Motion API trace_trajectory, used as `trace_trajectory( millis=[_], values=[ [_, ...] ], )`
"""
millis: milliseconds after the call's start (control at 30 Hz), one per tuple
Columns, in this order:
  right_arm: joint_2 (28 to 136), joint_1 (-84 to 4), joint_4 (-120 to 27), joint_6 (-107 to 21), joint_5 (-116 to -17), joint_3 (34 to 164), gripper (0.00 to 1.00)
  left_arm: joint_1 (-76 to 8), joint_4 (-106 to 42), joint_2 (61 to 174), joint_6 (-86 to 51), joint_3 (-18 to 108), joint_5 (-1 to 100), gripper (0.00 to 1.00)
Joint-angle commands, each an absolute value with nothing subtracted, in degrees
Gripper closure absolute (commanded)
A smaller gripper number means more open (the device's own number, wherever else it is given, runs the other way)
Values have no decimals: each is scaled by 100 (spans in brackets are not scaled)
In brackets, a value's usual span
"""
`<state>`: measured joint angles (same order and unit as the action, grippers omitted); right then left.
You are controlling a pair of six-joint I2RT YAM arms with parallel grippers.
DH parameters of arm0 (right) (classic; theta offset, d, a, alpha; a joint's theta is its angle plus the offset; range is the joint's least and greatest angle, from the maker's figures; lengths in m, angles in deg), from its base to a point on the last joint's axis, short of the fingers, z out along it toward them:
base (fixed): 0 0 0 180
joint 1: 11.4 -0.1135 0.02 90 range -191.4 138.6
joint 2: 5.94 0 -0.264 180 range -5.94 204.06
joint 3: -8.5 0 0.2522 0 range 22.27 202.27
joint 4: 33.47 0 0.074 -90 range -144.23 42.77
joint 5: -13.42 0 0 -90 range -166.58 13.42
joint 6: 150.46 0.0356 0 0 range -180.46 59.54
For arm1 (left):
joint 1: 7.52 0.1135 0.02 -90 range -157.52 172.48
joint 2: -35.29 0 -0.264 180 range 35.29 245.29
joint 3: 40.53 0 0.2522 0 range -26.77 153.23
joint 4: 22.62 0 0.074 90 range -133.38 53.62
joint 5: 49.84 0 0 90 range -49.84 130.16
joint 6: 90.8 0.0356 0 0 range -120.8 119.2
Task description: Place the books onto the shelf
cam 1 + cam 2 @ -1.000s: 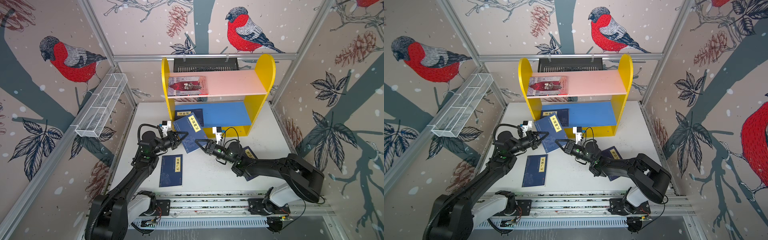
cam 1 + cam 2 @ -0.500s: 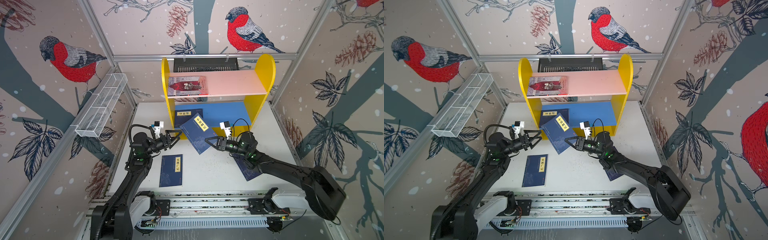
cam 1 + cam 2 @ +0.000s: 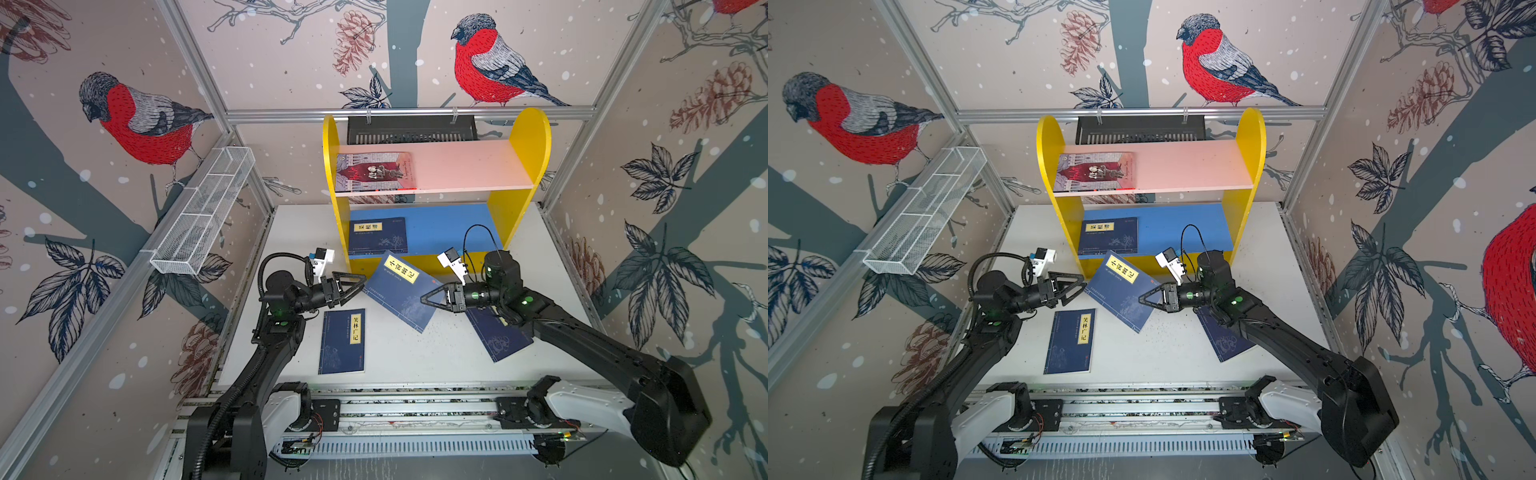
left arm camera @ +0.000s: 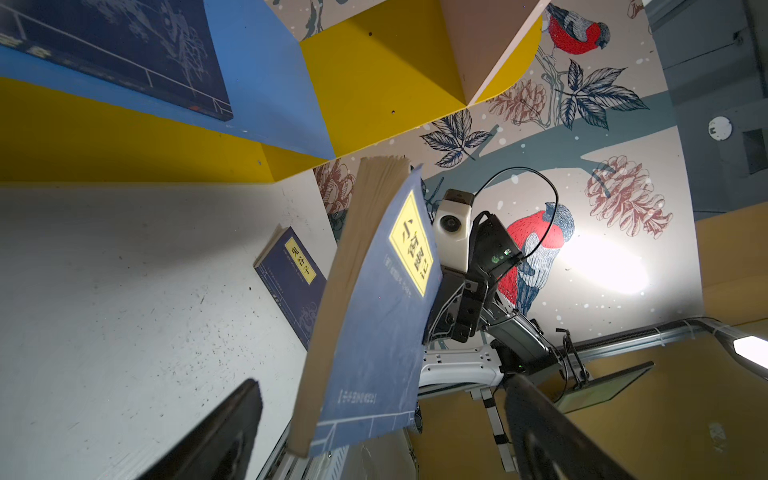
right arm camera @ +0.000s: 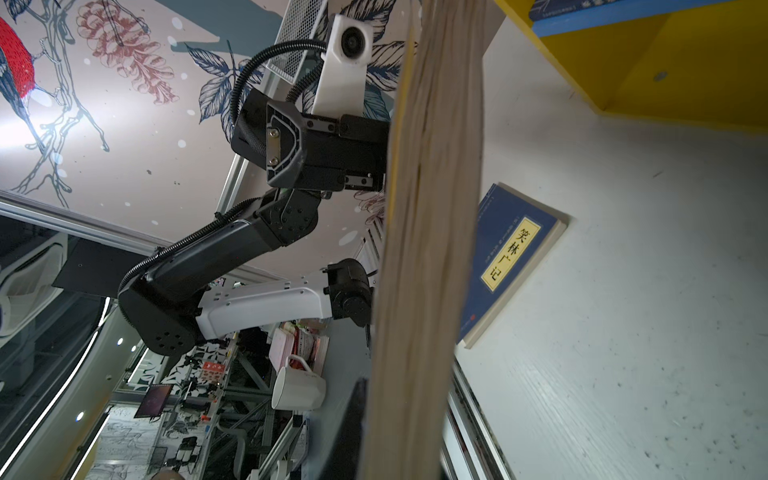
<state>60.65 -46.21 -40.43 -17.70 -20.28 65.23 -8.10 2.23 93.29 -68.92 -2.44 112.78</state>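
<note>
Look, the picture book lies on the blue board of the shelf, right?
No. The picture book lies on the pink upper board of the shelf, not the blue lower board, where a navy book lies. Both top views show it.

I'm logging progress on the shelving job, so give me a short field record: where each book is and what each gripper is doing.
upper tier: pink upper board carries the grey-lilac book, lying flat
lower tier: blue lower board carries the shelved navy book
right gripper: shut on the held navy book, tilted before the shelf
left gripper: open, beside that book, empty
table: left table book; right table book, partly under the right arm
unshelved: three
</note>
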Motion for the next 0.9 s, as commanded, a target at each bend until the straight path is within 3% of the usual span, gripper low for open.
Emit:
trace_trajectory(
  millis=[0,300,433,767,867],
  values=[
    [6116,-4630,-4041,-2034,-1477,6631,98,-844,460,9344,-6833,-263,11566,11],
    [6225,-4726,-4300,-2196,-1186,6843,98,-1437,-181,9399,-6101,43,11881,12],
    [6363,-4828,-4543,-2384,-1121,6984,98,-1499,-362,9449,-5960,126,11879,19],
    [6733,-4923,-4631,-2574,-1048,7163,97,-1561,-297,9432,-6075,91,11970,69],
    [6832,-4915,-4795,-2681,-1103,7233,90,-1563,-343,9452,-6092,117,11997,84]
  ],
)
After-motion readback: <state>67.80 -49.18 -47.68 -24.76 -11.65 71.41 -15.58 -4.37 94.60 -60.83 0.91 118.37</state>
